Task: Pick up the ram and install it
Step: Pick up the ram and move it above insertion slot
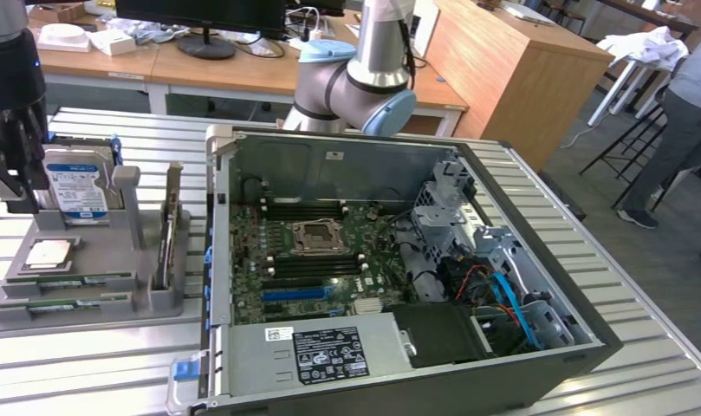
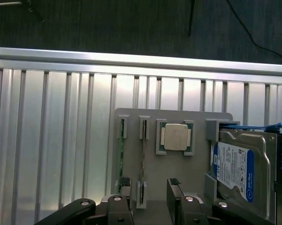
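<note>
Exterior view: on its left, the hand (image 1: 15, 186) hung partly open and empty above the grey holder (image 1: 113, 251) on the tabletop (image 1: 96, 364). The ram (image 1: 73, 282) stood on edge in that holder. The open computer (image 1: 327, 165) sat further right.

Arm (image 1: 367, 82) stood upright at rear, elbow joint bent. Gripper (image 1: 13, 173) hung at exterior view's left, pointed straight down, jaws partly open, nothing between fingers (image 2: 125, 183).
</note>
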Controlling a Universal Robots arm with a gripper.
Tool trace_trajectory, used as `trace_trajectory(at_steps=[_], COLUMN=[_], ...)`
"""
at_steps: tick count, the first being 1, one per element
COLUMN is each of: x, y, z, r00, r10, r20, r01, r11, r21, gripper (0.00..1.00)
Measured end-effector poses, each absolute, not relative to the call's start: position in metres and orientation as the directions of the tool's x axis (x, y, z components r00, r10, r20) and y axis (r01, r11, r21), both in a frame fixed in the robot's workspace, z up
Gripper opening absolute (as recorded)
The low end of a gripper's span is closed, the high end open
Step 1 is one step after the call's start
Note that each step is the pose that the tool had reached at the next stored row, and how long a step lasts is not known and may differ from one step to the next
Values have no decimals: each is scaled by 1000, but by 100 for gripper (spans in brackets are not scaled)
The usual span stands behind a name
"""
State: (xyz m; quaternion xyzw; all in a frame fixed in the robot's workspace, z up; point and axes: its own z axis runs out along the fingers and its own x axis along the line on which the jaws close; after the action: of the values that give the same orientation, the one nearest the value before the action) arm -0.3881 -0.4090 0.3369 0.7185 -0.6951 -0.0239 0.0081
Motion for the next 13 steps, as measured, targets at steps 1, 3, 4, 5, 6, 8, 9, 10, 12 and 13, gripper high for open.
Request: trace_trajectory(at_steps=[1, 3, 4, 5, 6, 8, 9, 10, 12, 13], x=[-388, -388, -388, -388, -388, -388, -388, -388, -388, -388], y=[-409, -409, -409, -409, -409, -409, -409, -409, -409, -409], z=[337, 337, 337, 337, 337, 337, 336, 336, 334, 334], r00=[33, 33, 33, 33, 33, 33, 33, 33, 33, 33], r10=[-999, -999, -999, -999, -999, -999, -999, -999, -999, -999], r20=[-23, -23, -23, -23, -23, -23, -23, -24, -23, -23], r01=[-998, -998, -998, -998, -998, -998, -998, -998, -998, -998], r11=[-34, -34, -34, -34, -34, -34, -34, -34, -34, -34], r21=[45, 45, 45, 45, 45, 45, 45, 44, 45, 45], gripper=[43, 43, 43, 43, 43, 43, 43, 43, 43, 43])
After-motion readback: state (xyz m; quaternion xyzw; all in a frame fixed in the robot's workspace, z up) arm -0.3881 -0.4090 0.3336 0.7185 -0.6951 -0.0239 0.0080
